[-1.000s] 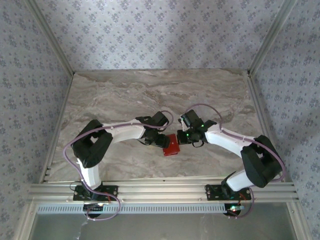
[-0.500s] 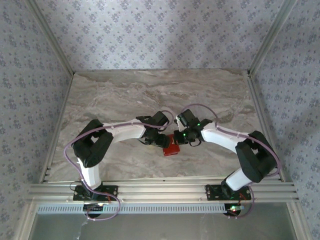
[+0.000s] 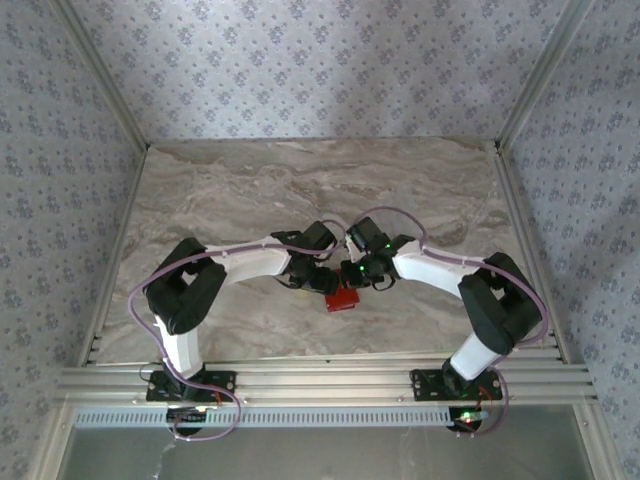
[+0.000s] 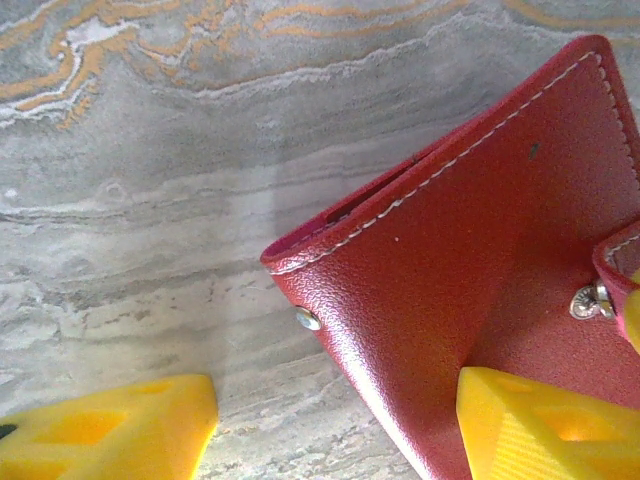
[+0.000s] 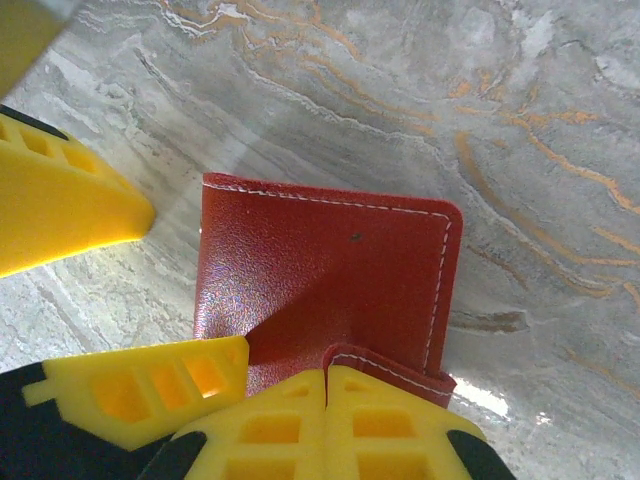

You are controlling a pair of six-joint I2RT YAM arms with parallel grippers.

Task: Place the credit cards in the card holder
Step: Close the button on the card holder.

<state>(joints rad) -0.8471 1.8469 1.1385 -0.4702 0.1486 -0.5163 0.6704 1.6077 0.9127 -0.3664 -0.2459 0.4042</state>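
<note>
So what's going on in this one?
Both arms meet over the red card holder on the marble table. The right gripper is shut and seems to pinch the holder's clasp tab. The left gripper is open, one finger over the holder, the other over bare table.

The small red leather folding card holder (image 3: 342,299) lies on the grey veined marble tabletop (image 3: 250,190), just below centre of the top view. The left gripper (image 3: 322,284) sits at its upper left and the right gripper (image 3: 355,281) at its upper right, close together. In the left wrist view, one finger (image 4: 530,425) is on the holder at lower right, and the other is over bare table at lower left.
</note>
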